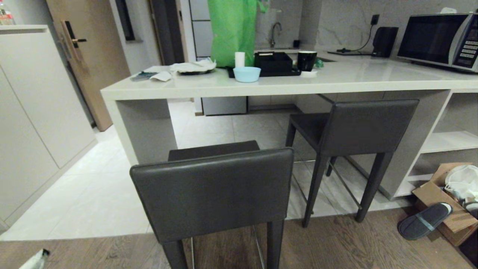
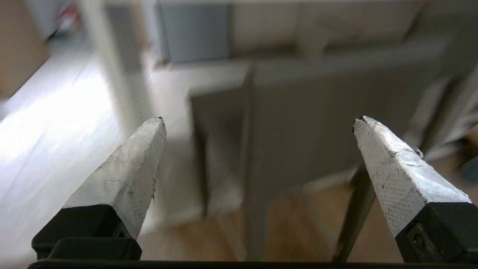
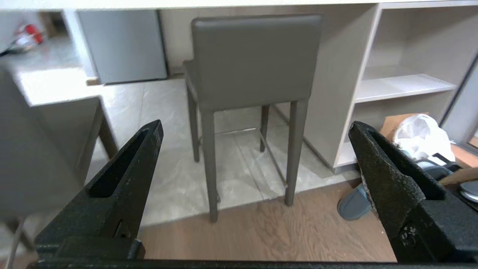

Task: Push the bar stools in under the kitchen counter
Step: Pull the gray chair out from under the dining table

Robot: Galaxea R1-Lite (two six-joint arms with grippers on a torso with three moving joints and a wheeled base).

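- Kitchen counter [image 1: 336, 80]: long pale slab top.
- Right bar stool [image 1: 354, 129]: seat tucked under the slab.
- Left bar stool [image 1: 213, 186]: standing clear, nearer the camera.
- Left gripper [image 2: 257, 123] and right gripper [image 3: 254, 127]: fingers spread wide, empty.

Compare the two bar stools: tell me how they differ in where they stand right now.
The far stool has its seat tucked under the counter; the near stool stands out in front of it, its seat short of the counter edge. The far stool's legs rest mostly on the pale tiles, while the near stool's visible rear legs are over the wood floor. Both are matching dark grey stools, upright, backrests facing the robot.
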